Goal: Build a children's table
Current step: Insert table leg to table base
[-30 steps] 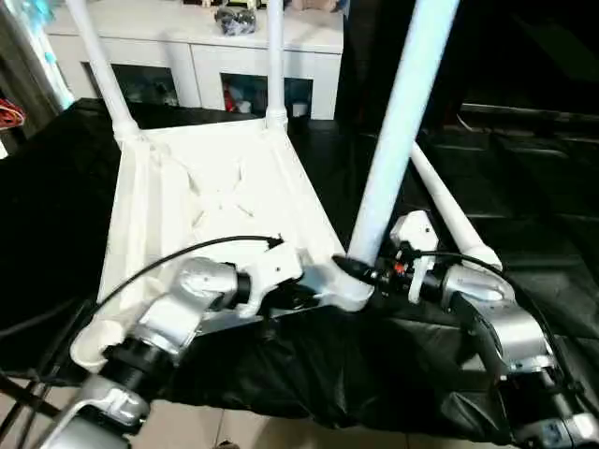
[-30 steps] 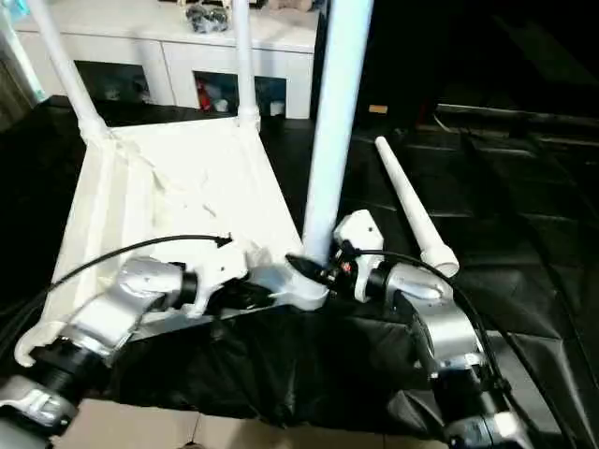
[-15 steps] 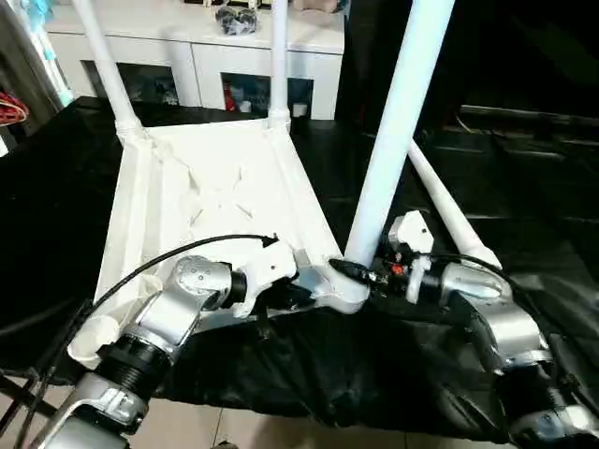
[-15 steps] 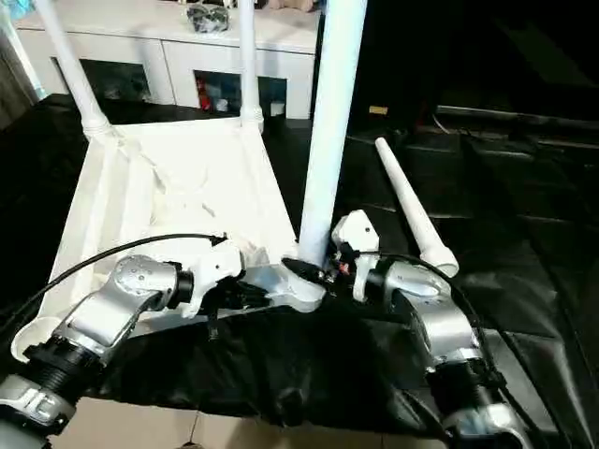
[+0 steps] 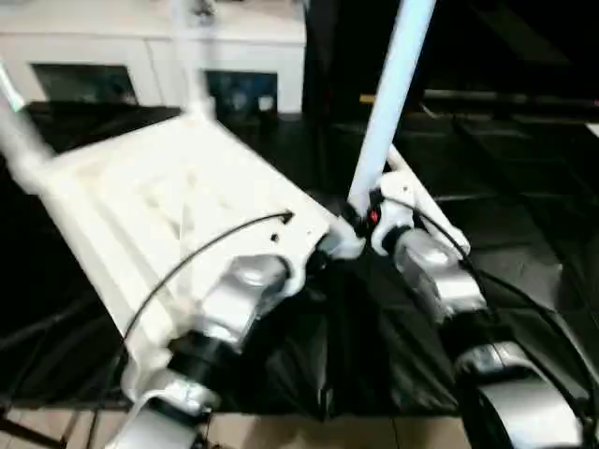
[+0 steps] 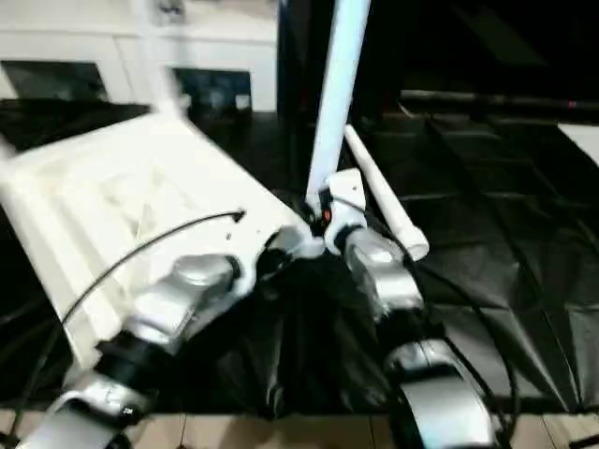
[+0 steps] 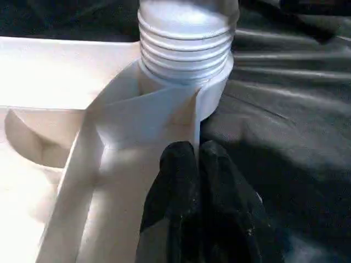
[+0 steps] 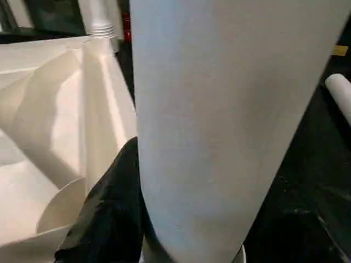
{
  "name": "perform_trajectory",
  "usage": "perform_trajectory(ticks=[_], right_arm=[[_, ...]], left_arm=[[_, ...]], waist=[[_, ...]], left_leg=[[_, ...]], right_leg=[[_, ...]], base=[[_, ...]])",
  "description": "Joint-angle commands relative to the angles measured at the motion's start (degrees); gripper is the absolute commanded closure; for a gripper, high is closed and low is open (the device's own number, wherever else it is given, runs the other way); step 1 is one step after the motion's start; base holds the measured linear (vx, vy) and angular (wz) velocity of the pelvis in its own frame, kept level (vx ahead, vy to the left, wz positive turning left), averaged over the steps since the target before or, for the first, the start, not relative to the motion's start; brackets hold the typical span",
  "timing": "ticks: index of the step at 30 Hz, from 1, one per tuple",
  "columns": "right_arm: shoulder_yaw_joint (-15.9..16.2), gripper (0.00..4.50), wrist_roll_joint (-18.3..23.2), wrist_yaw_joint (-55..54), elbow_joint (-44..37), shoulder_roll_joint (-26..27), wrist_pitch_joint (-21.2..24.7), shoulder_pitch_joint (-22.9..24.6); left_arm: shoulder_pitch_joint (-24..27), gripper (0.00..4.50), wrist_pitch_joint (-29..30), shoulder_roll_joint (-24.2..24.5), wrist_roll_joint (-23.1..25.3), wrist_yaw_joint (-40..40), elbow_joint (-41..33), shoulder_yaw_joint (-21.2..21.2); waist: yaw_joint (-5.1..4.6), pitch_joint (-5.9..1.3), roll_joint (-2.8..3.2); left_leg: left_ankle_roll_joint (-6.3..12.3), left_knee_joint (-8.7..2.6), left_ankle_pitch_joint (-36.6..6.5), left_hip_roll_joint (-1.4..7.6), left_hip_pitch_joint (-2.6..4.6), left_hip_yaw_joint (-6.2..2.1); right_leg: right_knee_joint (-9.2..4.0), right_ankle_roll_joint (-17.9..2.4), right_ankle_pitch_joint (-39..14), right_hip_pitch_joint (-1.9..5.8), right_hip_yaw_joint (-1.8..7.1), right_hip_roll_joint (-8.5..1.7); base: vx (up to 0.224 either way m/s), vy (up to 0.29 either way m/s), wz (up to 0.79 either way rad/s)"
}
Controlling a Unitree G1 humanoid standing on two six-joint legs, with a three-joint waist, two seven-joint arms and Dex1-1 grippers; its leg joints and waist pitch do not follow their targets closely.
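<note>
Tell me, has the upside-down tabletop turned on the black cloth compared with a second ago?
Cannot tell. The tabletop sits more askew to the white cabinet than before, but the whole picture has shifted and blurred, so the camera moved too.

Upturned white table (image 5: pixel 159 196), upright leg (image 5: pixel 388 89), right tool (image 5: pixel 360 217) at its base

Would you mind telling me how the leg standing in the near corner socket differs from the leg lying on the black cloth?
The standing leg is upright in the tabletop's corner socket; the loose leg lies flat on the black cloth, joined to nothing. The right gripper is closed around the standing leg near its base; nothing holds the loose leg. The left gripper, shut, rests by the standing leg's socket. Both are white, round and tapered.
</note>
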Motion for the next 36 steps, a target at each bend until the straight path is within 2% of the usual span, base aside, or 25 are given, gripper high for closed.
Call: perform_trajectory(ticks=[1,2,4,7,9,13,14,16,18,20,22,26,28,30,32,33,36], right_arm=[[-0.58,2.61,-0.88,-2.23,6.55,-0.01,3.09,2.91],[-0.54,2.61,-0.92,-2.5,7.19,0.32,2.79,2.58],[-0.22,2.61,-1.2,-2.72,7.46,0.88,2.42,2.5],[-0.36,2.61,-1.78,-3.48,9.22,1.71,1.23,1.81],[-0.45,2.61,-2.14,-3.46,10.03,1.97,0.83,1.52],[-1.0,2.61,-1.92,-2.6,10.96,2.33,-0.07,1.15],[-1.28,2.26,-1.54,-2.18,10.82,2.37,0.04,1.15],[-1.44,2.26,-1.34,-1.82,10.71,2.42,-0.15,1.05],[-1.6,1.86,-1.1,-0.96,10.57,2.51,-0.48,0.79],[-1.75,1.81,-1.15,0.04,10.37,2.55,-1.25,0.43],[-1.65,1.55,-1.26,1.04,9.52,2.47,-2.14,0.37],[-2.13,1.34,-0.93,1.91,7.38,2.24,-3.26,0.92],[-2.41,1.01,-0.35,2.75,5.65,2.11,-3.36,1.52],[-2.19,0.95,-0.39,4.41,3.48,1.62,-3.53,2.4],[-1.64,0.87,-0.61,5.99,1.59,1.0,-3.14,3.23],[-0.36,0.71,-1.01,8.69,-2.01,-0.33,-1.95,4.83],[0.2,0.53,-1.1,10.12,-4.16,-1.22,-1.11,5.85]], left_arm=[[-1.83,4.5,-2.31,-0.57,-0.09,0.54,-2.01,1.21],[-1.89,4.5,-2.13,-0.71,0.21,1.01,-2.0,1.17],[-2.09,4.5,-2.09,-0.52,0.95,1.47,-1.86,0.84],[-2.43,4.5,-1.82,-0.46,1.47,2.56,-1.45,0.7],[-2.52,4.5,-2.06,-0.19,1.33,2.7,-1.21,0.57],[-2.57,4.5,-2.29,0.26,0.94,2.15,-1.07,0.7],[-2.54,4.5,-2.25,0.45,0.94,1.63,-1.1,0.66],[-2.47,4.5,-2.27,0.57,0.91,1.28,-1.17,0.71],[-2.39,4.5,-2.51,0.93,0.71,0.36,-1.27,0.5],[-2.22,4.5,-3.07,1.39,0.29,-1.04,-1.43,0.1],[-2.01,4.5,-3.44,2.02,0.21,-2.28,-1.6,-0.46],[-1.82,4.5,-4.16,2.98,0.38,-3.24,-1.54,-0.8],[-1.75,4.5,-4.8,3.46,0.3,-4.19,-1.58,-0.95],[-1.64,4.5,-5.88,4.31,0.42,-6.03,-1.77,-1.6],[-1.45,4.5,-6.2,4.92,0.36,-7.41,-2.02,-2.08],[-1.1,4.5,-7.16,5.89,0.19,-9.7,-2.33,-2.85],[-0.9,4.5,-7.36,6.49,0.14,-10.84,-2.52,-3.3]], waist=[[0.65,-3.46,-0.29],[0.71,-3.41,-0.14],[0.68,-3.29,-0.05],[0.55,-2.98,0.01],[0.42,-2.84,0.08],[0.28,-2.83,0.02],[0.27,-2.8,0.01],[0.28,-2.93,0.11],[0.28,-2.89,0.13],[0.51,-3.11,0.19],[0.48,-3.11,0.08],[0.59,-3.13,0.15],[0.76,-3.22,0.04],[0.81,-3.47,0.13],[0.91,-3.4,0.19],[1.11,-3.51,0.22],[1.61,-3.54,0.24]], left_leg=[[4.07,-3.39,-10.7,2.08,0.16,-0.55],[4.64,-3.33,-9.29,2.15,0.1,-0.47],[4.89,-3.39,-9.49,2.28,0.27,-0.41],[3.55,-3.73,-13.72,2.36,0.59,-0.37],[2.09,-3.99,-16.82,2.39,0.71,-0.51],[1.67,-4.1,-17.35,2.41,0.67,-0.57],[1.73,-4.12,-17.36,2.39,0.62,-0.56],[1.82,-4.07,-16.92,2.41,0.64,-0.57],[1.88,-4.11,-16.65,2.44,0.6,-0.56],[2.16,-3.95,-16.25,2.49,0.72,-0.43],[2.67,-3.94,-14.23,2.45,0.41,-0.43],[3.16,-3.8,-13.59,2.46,0.57,-0.3],[3.57,-3.75,-12.35,2.46,0.44,-0.27],[4.12,-3.58,-11.23,2.48,0.55,-0.21],[4.28,-3.55,-10.96,2.53,0.5,-0.16],[4.51,-3.5,-10.44,2.51,0.56,-0.16],[4.77,-3.42,-9.21,2.63,0.7,-0.07]], right_leg=[[-4.37,-12.77,-7.44,2.96,2.46,-3.3],[-4.14,-13.54,-4.74,2.99,2.42,-3.21],[-4.14,-14.14,-4.19,2.97,2.36,-3.13],[-4.79,-13.45,-10.29,2.74,2.38,-3.18],[-5.17,-12.05,-14.75,2.57,2.42,-3.17],[-5.18,-11.38,-14.57,2.44,2.5,-3.12],[-5.19,-11.32,-14.57,2.45,2.51,-3.12],[-5.08,-11.51,-13.73,2.47,2.53,-3.13],[-5.03,-11.86,-13.04,2.46,2.55,-3.14],[-5.05,-12.52,-11.86,2.45,2.63,-3.32],[-4.61,-13.06,-9.42,2.69,2.56,-3.12],[-4.67,-13.54,-9.34,2.72,2.61,-3.27],[-4.49,-13.72,-7.97,2.94,2.61,-3.27],[-4.3,-14.3,-6.95,2.99,2.61,-3.28],[-4.28,-14.35,-6.62,2.94,2.66,-3.32],[-4.23,-14.3,-6.06,3.08,2.61,-3.2],[-4.01,-14.6,-4.35,2.98,2.66,-3.17]], base=[[0.0,0.0,0.0],[0.0,0.0,0.0],[0.0,0.0,0.0],[0.0,0.0,0.0],[0.0,0.0,0.0],[0.0,0.0,0.0],[0.0,0.0,0.0],[0.0,0.0,0.0],[0.0,0.0,0.0],[0.0,0.0,0.0],[0.0,0.0,0.0],[0.0,0.0,0.0],[0.0,0.0,0.0],[0.0,0.0,0.0],[0.0,0.0,0.0],[0.0,0.0,0.0],[0.0,0.0,0.0]])
